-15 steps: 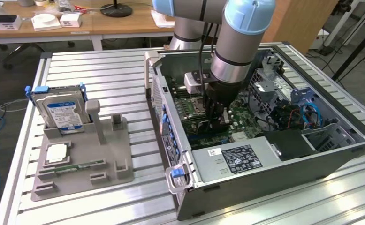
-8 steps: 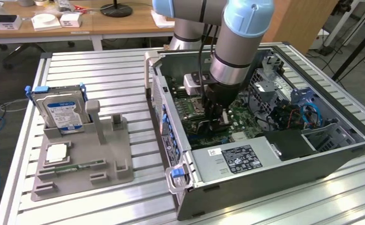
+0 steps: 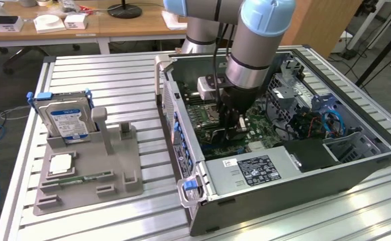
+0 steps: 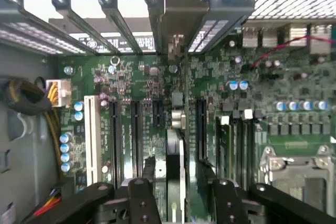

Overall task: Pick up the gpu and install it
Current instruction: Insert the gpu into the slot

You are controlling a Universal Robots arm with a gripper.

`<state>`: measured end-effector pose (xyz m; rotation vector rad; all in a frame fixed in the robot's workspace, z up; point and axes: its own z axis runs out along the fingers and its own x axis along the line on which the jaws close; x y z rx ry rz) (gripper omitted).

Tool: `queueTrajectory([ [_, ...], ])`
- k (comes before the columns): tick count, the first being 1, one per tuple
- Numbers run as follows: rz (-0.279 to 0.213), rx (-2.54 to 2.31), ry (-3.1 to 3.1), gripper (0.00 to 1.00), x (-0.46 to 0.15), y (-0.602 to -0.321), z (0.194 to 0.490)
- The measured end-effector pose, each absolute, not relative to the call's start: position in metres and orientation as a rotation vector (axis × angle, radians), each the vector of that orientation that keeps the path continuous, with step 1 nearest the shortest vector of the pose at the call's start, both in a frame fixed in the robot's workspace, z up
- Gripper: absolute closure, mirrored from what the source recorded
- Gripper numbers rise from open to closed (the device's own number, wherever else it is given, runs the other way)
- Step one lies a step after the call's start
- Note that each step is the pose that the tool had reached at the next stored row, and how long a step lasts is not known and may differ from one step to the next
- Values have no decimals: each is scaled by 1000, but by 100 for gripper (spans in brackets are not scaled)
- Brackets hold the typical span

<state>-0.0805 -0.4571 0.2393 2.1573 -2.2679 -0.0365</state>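
One gripper (image 3: 236, 131) hangs on the robot arm (image 3: 256, 45) inside the open computer case (image 3: 356, 160), low over the green motherboard (image 4: 131, 85). In the wrist view the gpu (image 4: 176, 150) stands on its edge between the two black fingers (image 4: 144, 182), seen from above as a thin dark strip with a pale edge, in line with the long black expansion slots (image 4: 200, 129) of the board. Its far end goes to the slot openings in the back wall of the case, where a silver bracket piece (image 4: 177, 45) is visible. The fingers are spread a little, with a small gap on each side of the card, so they do not press it. In the exterior view, a grey holder (image 3: 91, 173) lies on the table (image 3: 121, 85) to the exterior view's left of the case, well apart from it, with a hard drive (image 3: 65, 119) with blue label standing upright in it.
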Motion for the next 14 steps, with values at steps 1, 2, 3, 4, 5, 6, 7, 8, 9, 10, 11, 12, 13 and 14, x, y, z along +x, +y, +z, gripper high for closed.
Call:
queueTrajectory([
  [1, -37, 2157, -2268, 55, -80, -457, 244],
  [2, -37, 2157, -2268, 55, -81, -457, 248],
  [3, -37, 2157, -2268, 55, -81, -457, 253],
  [4, -37, 2157, -2268, 55, -81, -457, 257],
  [5, -37, 2157, -2268, 55, -81, -457, 262],
  [6, -37, 2157, -2268, 55, -81, -457, 267],
  [7, -37, 2157, -2268, 55, -81, -457, 271],
  [8, -37, 2157, -2268, 55, -81, -457, 273],
  [9, -37, 2157, -2268, 56, -81, -456, 274],
  [10, -37, 2157, -2268, 63, -81, -457, 274],
  [11, -35, 2157, -2268, 63, -81, -456, 274],
  [12, -35, 2157, -2268, 69, -81, -456, 274],
  [13, -35, 2156, -2268, 75, -81, -456, 274],
  [14, -35, 2156, -2268, 75, -81, -456, 274],
])
